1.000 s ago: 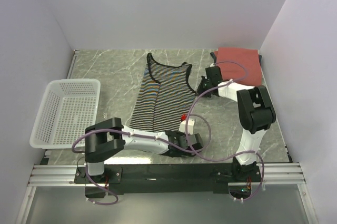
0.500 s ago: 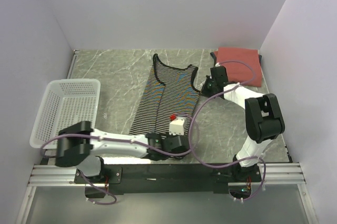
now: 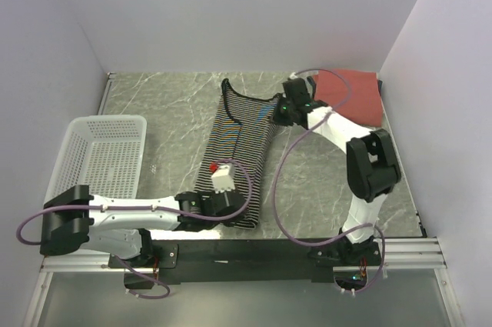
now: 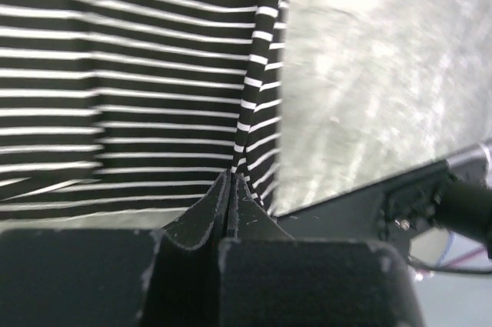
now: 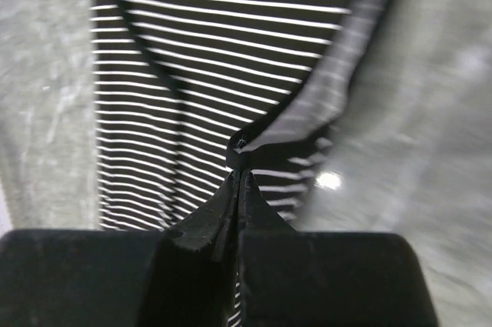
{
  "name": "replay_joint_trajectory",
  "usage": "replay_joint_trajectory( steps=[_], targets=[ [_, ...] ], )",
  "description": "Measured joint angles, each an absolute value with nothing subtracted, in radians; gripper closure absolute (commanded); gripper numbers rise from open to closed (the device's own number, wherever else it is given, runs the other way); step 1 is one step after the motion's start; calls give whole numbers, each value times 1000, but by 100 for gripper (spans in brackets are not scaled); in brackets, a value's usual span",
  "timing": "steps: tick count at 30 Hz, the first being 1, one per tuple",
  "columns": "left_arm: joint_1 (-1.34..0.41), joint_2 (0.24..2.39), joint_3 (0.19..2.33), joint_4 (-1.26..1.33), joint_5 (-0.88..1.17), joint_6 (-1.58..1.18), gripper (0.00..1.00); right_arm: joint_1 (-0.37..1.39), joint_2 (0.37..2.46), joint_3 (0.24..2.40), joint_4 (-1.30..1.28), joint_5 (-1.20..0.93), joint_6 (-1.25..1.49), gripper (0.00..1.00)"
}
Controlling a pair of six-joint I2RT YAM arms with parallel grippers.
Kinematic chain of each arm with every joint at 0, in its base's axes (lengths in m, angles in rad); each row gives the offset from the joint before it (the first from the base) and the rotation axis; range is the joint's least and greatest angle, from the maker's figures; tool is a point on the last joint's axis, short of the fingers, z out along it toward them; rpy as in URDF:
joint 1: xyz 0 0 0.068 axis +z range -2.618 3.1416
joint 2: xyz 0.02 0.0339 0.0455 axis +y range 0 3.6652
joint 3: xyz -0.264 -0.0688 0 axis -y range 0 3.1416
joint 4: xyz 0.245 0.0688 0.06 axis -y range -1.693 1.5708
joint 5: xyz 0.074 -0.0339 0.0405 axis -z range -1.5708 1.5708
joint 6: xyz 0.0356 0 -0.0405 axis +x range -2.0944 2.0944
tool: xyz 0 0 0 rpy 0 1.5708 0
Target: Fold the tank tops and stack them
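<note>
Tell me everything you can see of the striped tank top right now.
The striped tank top is soft cloth, black with thin white stripes and dark trim. It lies lengthwise on the marble table, straps far, hem near, its right edge gathered inward. The left gripper is shut on its edge near the hem; the right gripper pinches the trim by the right strap.

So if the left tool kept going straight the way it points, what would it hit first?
Probably more of the striped tank top: the left tool is shut on its edge, and striped cloth fills the view ahead. Depth is hard to judge.
</note>
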State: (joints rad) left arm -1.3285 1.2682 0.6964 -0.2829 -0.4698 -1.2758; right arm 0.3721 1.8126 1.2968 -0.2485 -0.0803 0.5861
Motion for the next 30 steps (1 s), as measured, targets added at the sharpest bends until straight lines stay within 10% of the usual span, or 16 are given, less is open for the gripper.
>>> replay_joint_trajectory(
  steps=[30],
  targets=[
    [-1256, 1038, 463, -481, -490, -1504, 99, 587, 2183, 1711, -394, -17, 585, 100]
  ],
)
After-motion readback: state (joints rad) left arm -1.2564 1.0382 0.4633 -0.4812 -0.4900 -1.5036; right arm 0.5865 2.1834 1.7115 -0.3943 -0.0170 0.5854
